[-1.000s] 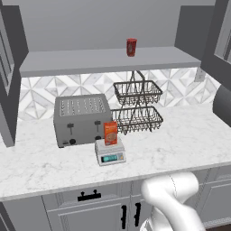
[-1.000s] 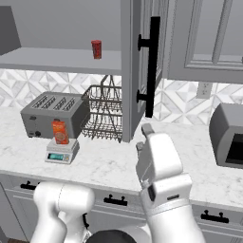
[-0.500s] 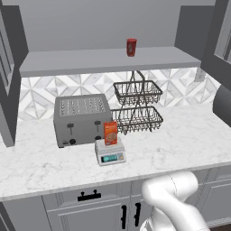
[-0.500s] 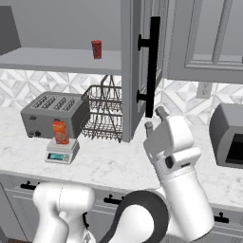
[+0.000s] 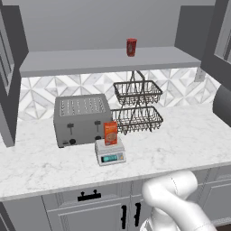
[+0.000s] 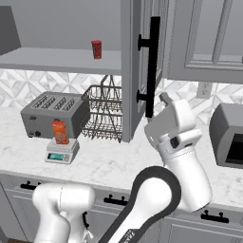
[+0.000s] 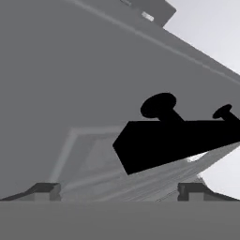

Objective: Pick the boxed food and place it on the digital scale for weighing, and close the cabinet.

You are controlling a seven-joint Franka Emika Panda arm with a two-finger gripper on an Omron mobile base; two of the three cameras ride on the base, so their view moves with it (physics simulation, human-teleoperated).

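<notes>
Left base view: the boxed food point(image 5: 110, 133) stands on the digital scale point(image 5: 110, 152). Right base view: the gripper point(image 6: 163, 99) is raised beside the open cabinet door point(image 6: 137, 71), near its bar handle point(image 6: 152, 66). Hand view: fingertips point(image 7: 44, 190) apart, handle close ahead; pushing the door's face squarely should swing it shut.

Boxed food point(image 6: 60, 131) upright on the digital scale point(image 6: 61, 152); cabinet point(image 6: 142, 61) door open, hand point(image 6: 164, 98) just beside its handle point(image 6: 152, 66).

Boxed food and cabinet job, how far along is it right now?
Done: the boxed food stands on the digital scale. In hand: the tool, fingers apart, is up at the black handle of the open cabinet door. Left: swinging that door shut.
</notes>
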